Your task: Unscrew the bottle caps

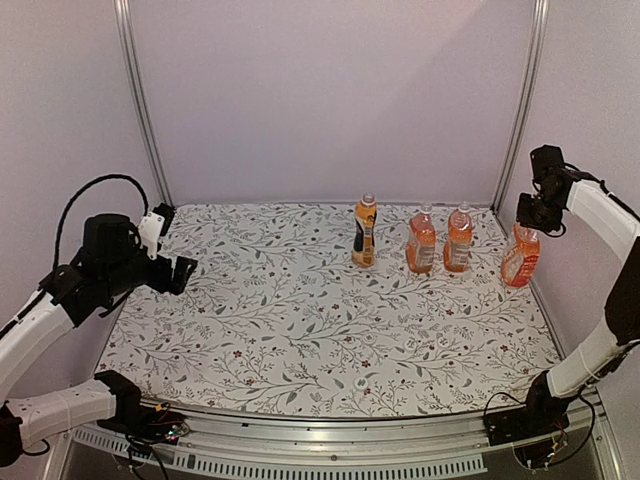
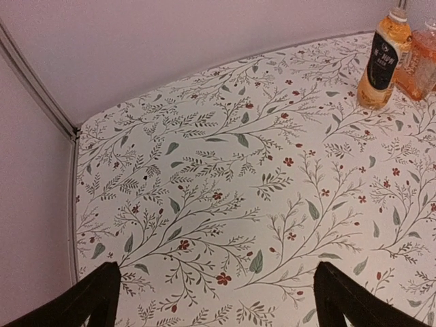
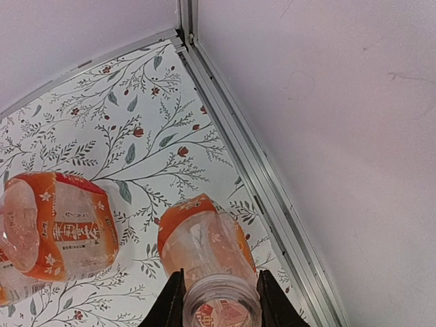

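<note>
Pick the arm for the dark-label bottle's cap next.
Left, probably. The left tool is open, empty, and the dark-label bottle is the row's nearest to it. The right tool is shut on the neck of the tilted bottle at the right edge and must set it down first.

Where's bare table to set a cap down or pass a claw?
Free: left half of the table, from the left claw to the dark-label bottle. Crowded: far right, squat bottles bunched, the end bottle gripped by the right claw.
</note>
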### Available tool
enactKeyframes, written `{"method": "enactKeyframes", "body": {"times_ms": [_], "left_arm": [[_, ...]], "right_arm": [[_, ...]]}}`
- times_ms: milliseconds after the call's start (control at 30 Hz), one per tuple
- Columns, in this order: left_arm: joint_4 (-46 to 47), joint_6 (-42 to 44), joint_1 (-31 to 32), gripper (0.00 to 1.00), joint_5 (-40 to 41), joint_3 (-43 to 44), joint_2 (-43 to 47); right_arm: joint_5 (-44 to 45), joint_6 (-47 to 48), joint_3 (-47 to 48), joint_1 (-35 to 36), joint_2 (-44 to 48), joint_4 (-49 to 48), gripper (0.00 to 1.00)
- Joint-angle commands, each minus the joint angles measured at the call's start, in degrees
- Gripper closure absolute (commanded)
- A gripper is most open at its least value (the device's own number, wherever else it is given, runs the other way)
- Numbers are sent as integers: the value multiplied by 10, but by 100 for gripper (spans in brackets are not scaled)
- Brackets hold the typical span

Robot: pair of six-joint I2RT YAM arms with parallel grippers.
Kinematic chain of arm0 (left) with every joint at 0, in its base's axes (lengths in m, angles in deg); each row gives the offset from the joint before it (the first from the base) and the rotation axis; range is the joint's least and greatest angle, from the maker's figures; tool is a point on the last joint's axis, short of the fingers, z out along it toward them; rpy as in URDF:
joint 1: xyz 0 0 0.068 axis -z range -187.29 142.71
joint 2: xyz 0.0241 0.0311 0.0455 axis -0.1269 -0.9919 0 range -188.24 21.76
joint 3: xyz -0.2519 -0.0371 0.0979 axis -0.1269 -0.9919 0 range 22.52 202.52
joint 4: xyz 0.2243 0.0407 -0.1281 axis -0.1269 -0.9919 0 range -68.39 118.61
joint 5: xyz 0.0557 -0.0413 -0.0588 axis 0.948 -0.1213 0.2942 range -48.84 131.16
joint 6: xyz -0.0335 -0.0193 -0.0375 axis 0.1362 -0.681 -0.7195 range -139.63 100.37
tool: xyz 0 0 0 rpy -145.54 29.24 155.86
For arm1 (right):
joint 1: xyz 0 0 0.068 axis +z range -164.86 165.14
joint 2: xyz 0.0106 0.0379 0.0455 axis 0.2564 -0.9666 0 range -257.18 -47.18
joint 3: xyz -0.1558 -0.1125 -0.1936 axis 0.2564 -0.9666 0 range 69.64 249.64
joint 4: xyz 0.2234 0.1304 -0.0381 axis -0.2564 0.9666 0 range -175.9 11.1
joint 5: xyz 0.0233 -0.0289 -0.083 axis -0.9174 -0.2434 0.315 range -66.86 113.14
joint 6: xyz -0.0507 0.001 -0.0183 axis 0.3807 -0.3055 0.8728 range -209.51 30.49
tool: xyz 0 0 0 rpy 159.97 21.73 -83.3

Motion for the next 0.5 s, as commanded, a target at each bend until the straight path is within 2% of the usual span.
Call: {"method": "enactKeyframes", "body": {"times_ms": [0,167,467], "left_arm": [[1,-14,-31,0,-26,-23,28],[-4,-14,-45,1,-32,-44,48],[-5,-12,-68,0,-39,-59,69]], "right_arm": [[-36,-9,30,-2,-44,-43,100],[-78,-10,64,-2,-107,-76,100],[-61,-8,126,7,-200,-67,100]]}}
